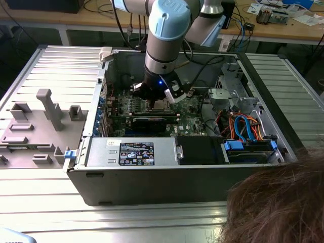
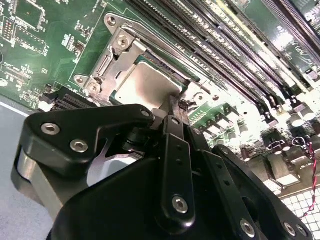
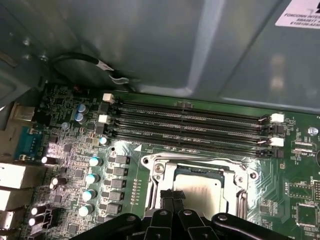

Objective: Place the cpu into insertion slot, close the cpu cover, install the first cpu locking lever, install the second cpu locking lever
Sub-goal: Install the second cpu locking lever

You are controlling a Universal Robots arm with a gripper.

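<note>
1. The cpu (image 2: 147,85) lies flat in the insertion slot (image 3: 150,161) on the green motherboard (image 3: 75,130); its grey metal top shows in both wrist views (image 3: 200,192).
2. The cpu cover (image 2: 120,50) is down over the chip, and its silver frame goes around the chip's edges.
3. The gripper (image 2: 175,107) stands directly above the socket. Its black fingers (image 2: 172,135) are pressed close together, with almost no gap, and their tips sit at the edge of the cover. I cannot tell if they pinch a thin lever or only touch the frame.
4. In the first wrist view, the long black memory slots (image 3: 190,125) run at 12 o'clock from the socket, and a row of small capacitors (image 3: 92,185) stands at 9 o'clock from it.
5. In the exterior view, the arm (image 1: 167,40) reaches down into the open computer case (image 1: 152,187). A grey moulded panel (image 1: 40,121) lies at 9 o'clock from the case, on the ribbed metal table (image 1: 61,61).
6. A person's hair (image 1: 278,207) shows at 5 o'clock from the case.
</note>
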